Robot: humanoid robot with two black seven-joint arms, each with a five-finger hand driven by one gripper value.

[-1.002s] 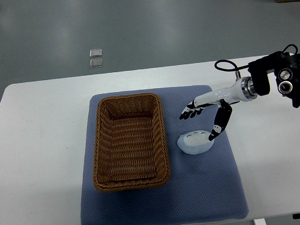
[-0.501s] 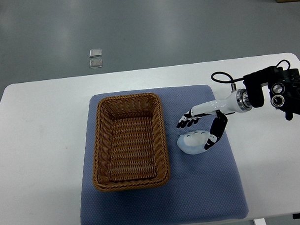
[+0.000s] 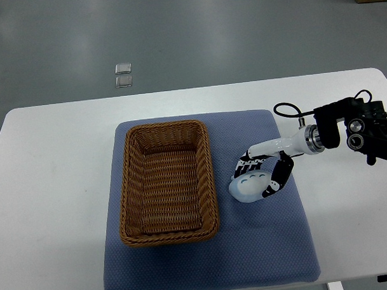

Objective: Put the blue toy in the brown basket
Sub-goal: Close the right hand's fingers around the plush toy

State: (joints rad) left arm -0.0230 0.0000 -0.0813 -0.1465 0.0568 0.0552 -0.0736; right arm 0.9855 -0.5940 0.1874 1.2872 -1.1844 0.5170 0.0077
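Right hand (image 3: pixel 261 174) sits over the blue toy (image 3: pixel 251 186), fingers (image 3: pixel 245 165) on its far edge and thumb on the near side, cupping but not clearly gripping it. The toy looks light, smooth and rounded, so grip across its width. The basket (image 3: pixel 167 181) lies just left on the blue mat (image 3: pixel 273 244), its rim the only obstacle.

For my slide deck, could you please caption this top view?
Right robot hand straddles the blue toy on the blue mat, beside the empty brown basket.
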